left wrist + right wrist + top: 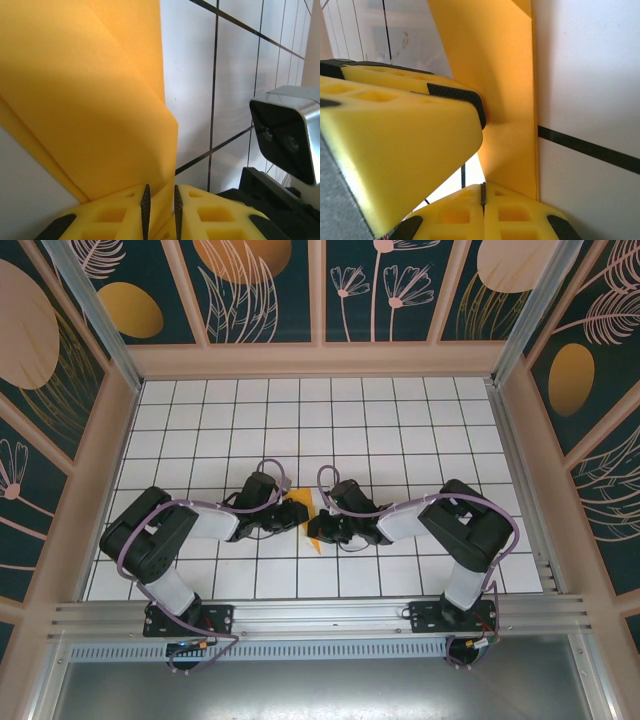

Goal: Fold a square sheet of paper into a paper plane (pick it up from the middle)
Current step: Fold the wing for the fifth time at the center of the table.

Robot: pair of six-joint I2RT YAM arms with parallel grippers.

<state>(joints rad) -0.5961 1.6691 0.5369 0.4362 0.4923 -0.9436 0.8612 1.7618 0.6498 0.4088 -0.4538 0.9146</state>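
The sheet of paper [300, 508] is folded into a small orange-yellow wedge. It sits low over the middle of the white tiled counter [400, 420], caught between the two arms where they meet. From above it is little more than a sliver of colour between the black wrists. The left wrist camera brings out overlapping layers of the paper [90, 100] with a slanting folded edge, rising up and away from the left gripper [160, 207]. That gripper's jaws are drawn in narrow, with a flap of the paper lying between the dark pads. The same view also shows, off to the right, a silver camera housing [290, 135] on black hardware. The right wrist view shows the paper [500, 75] as a long upright strip, with the left gripper's yellow fingers [395, 140] pressing in on it from the left. Below, the right gripper [483, 200] has its jaws together, with only a hairline seam between them. The strip comes down to their tips, but I cannot tell whether an edge is caught there. In the overhead view both arms are folded at the elbow and reach inward. The left gripper [292, 517] and the right gripper [322, 527] point at each other, almost nose to nose.
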